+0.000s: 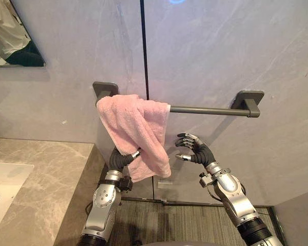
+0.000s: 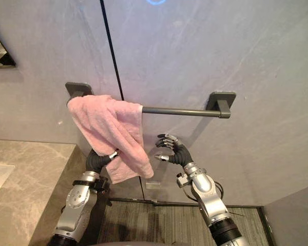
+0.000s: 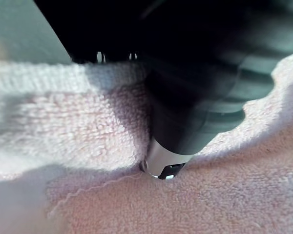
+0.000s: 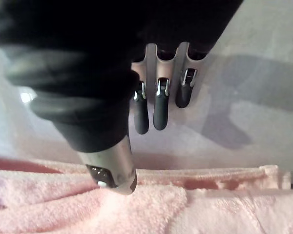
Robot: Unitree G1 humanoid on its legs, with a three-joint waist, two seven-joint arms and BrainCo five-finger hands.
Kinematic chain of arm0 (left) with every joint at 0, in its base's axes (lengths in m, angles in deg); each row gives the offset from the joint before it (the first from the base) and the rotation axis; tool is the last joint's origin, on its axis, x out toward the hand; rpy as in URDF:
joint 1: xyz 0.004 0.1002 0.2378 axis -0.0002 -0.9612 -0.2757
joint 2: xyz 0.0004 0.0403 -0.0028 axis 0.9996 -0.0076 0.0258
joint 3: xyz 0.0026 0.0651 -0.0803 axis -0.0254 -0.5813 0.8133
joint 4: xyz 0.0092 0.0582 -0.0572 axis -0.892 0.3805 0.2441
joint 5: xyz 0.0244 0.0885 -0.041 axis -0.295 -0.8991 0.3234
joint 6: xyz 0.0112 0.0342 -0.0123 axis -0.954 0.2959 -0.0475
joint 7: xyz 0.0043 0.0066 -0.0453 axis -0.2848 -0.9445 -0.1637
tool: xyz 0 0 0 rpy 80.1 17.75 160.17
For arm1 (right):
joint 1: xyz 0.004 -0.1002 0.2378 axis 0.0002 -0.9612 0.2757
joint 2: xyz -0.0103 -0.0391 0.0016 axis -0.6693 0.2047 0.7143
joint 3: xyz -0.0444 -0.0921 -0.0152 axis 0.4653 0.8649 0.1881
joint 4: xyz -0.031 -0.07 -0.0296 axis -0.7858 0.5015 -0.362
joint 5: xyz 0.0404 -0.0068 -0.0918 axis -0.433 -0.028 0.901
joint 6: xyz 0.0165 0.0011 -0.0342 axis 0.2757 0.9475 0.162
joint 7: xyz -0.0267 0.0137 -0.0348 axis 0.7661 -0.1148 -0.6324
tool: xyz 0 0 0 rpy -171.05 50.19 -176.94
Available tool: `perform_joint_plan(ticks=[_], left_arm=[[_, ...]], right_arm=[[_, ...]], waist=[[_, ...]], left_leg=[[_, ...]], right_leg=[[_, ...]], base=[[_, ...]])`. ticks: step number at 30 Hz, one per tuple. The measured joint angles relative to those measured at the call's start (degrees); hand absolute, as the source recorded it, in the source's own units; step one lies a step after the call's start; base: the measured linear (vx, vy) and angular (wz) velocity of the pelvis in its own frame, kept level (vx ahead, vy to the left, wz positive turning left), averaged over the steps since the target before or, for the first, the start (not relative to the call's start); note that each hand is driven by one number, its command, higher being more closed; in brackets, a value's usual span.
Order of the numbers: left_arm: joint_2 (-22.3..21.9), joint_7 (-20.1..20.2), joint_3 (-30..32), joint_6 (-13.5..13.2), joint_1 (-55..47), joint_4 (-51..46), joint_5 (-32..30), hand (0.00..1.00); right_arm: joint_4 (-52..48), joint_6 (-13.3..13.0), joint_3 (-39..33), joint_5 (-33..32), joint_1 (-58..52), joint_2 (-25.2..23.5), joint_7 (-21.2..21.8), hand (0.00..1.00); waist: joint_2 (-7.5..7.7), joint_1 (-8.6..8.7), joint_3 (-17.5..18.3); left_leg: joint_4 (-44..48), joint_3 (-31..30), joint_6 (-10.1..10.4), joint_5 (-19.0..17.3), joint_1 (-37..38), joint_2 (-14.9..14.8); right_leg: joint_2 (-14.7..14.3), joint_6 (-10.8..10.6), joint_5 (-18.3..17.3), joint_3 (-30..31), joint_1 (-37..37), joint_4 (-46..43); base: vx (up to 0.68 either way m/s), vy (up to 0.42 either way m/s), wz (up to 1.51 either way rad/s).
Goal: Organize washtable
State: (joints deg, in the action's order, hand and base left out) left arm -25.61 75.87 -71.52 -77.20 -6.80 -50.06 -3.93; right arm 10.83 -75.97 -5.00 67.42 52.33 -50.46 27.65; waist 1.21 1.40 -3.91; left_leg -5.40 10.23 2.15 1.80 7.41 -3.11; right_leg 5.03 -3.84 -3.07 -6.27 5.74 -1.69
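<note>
Note that the pink towel (image 1: pixel 136 128) hangs bunched over the left end of the towel bar (image 1: pixel 205 109), probably ready to be spread along it. The left hand (image 1: pixel 124 159) is pushed up into the towel's lower folds; you cannot tell how its fingers are set. The right hand (image 1: pixel 195 151) hovers just beside the towel's right edge, fingers loosely curved, holding nothing. The right bracket (image 1: pixel 249 100) limits spreading. The surface (image 1: pixel 46 174) with its sink (image 1: pixel 2 179) lies to the left.

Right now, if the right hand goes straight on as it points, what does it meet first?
Probably the pink towel, its hanging edge against the thumb of the right hand; the fingers aim at the grey wall beyond. Depth unclear.
</note>
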Motion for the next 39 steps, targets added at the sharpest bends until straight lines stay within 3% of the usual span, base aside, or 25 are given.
perform_joint_plan(ticks=[29,30,39], left_arm=[[1.69,0.04,-2.26,-0.52,0.06,1.64,0.12,1.0],[1.69,0.04,-2.26,-0.52,0.06,1.64,0.12,1.0],[1.69,0.04,-2.9,-0.56,0.14,1.64,0.12,1.0]], right_arm=[[2.4,0.09,6.37,-0.69,9.33,0.43,0.15,0.0],[2.4,0.09,6.37,-0.69,9.35,0.45,0.15,1.0],[2.51,0.09,7.75,-0.88,11.7,0.44,0.5,1.0]], waist=[[0.89,-1.1,1.04],[0.92,-1.2,1.06],[1.18,-2.15,1.18]], left_leg=[[-0.01,-0.86,0.03,0.13,-0.8,0.1],[-0.01,-0.87,0.03,0.13,-0.86,0.1],[-0.02,-1.15,0.05,0.25,-1.03,0.1]], right_leg=[[-0.05,0.02,-0.01,-0.87,0.01,0.02],[-0.05,0.02,-0.01,-0.88,0.0,0.02],[-0.06,0.02,-0.01,-1.16,-0.03,0.02]], base=[[0.0,0.0,0.01],[0.0,0.0,0.0],[0.0,0.0,0.01]])
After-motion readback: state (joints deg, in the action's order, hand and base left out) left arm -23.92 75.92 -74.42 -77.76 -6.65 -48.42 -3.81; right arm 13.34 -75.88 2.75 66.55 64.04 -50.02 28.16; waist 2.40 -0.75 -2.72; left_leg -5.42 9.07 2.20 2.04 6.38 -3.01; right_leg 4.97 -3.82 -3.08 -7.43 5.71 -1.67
